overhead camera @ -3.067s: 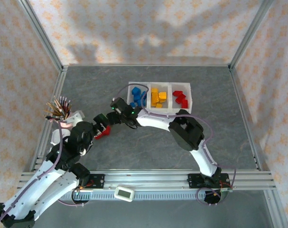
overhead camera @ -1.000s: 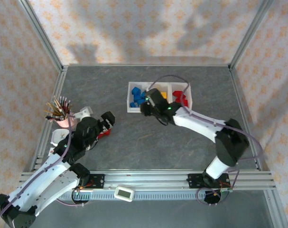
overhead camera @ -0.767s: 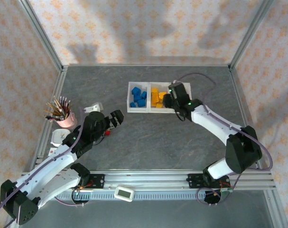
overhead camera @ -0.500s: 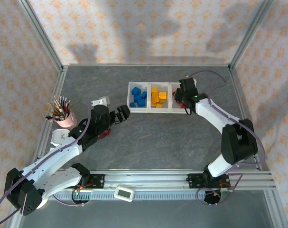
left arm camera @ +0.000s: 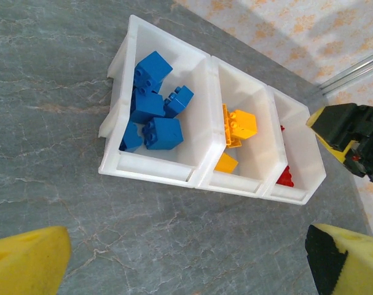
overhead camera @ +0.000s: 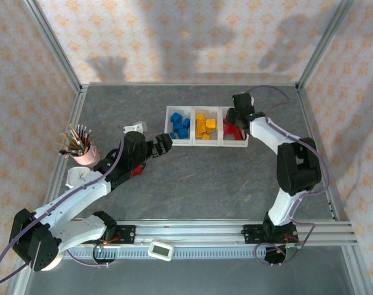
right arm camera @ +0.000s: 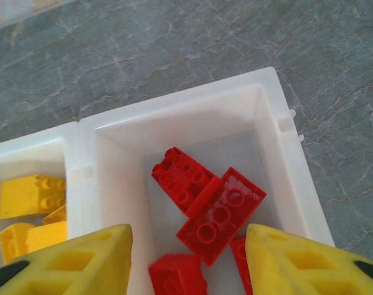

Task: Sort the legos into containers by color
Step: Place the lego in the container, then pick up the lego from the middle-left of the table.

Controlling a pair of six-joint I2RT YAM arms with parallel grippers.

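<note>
The three joined white containers [overhead camera: 204, 142] stand at mid-table. Blue legos [overhead camera: 179, 125] fill the left bin, yellow ones [overhead camera: 204, 126] the middle, red ones [overhead camera: 233, 131] the right. My right gripper [overhead camera: 235, 117] hovers open over the red bin; in its wrist view red legos [right arm camera: 211, 203] lie between its yellow fingers [right arm camera: 69, 258], one of them blurred at the bottom edge. My left gripper [overhead camera: 162, 145] is open just left of the bins, holding nothing. Its view shows the blue legos [left arm camera: 152, 101] and yellow legos [left arm camera: 238, 126]. A red lego [overhead camera: 135, 170] lies on the table under the left arm.
A pink cup of pencils [overhead camera: 82, 150] stands at the left edge with a small white object [overhead camera: 75, 178] in front of it. Metal frame posts and patterned walls enclose the grey table [overhead camera: 198, 184].
My right gripper has swung from the left side of the table, across the bins, to above the red bin. My left gripper has reached forward and right toward the bins.
</note>
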